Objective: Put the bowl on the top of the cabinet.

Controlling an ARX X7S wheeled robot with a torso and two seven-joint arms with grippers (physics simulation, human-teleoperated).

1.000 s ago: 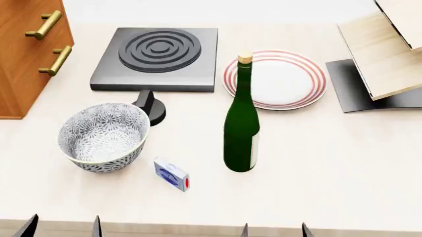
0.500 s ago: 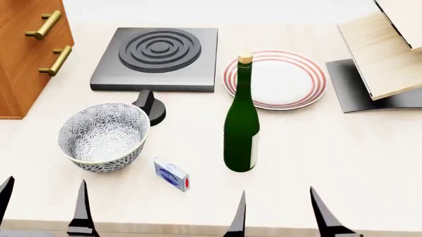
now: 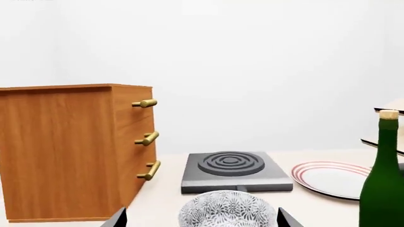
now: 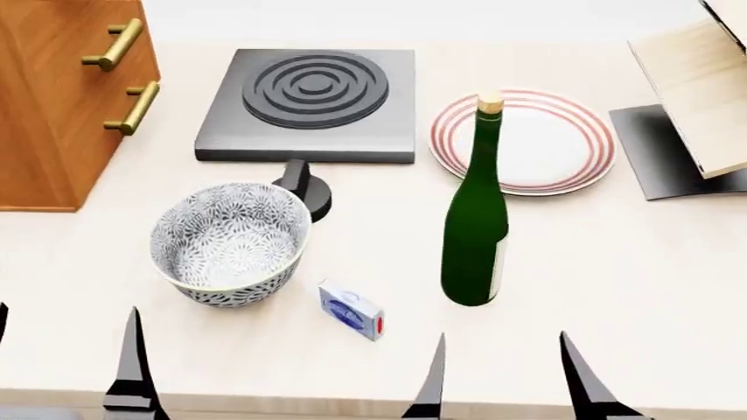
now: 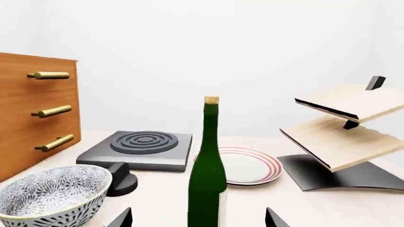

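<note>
The bowl (image 4: 230,243), deep and white with a grey leaf pattern, stands upright on the pale table at the front left. It also shows in the left wrist view (image 3: 227,210) and the right wrist view (image 5: 50,196). The orange-brown cabinet (image 4: 59,105) with brass handles stands at the far left, and its handled face shows in the left wrist view (image 3: 63,87). My left gripper (image 4: 66,350) is open and empty, near the table's front edge, short of the bowl. My right gripper (image 4: 502,350) is open and empty, just in front of the green bottle (image 4: 475,227).
A dark grey hotplate (image 4: 310,105) lies behind the bowl, with a black knob (image 4: 306,188) touching the bowl's far rim. A small blue-white box (image 4: 352,310) lies right of the bowl. A red-ringed plate (image 4: 548,140) and a pale wooden rack (image 4: 701,96) are at the right.
Both grippers' fingers have risen into the head view from its bottom edge. The head view has shifted, so the table's things now sit further right in it.
</note>
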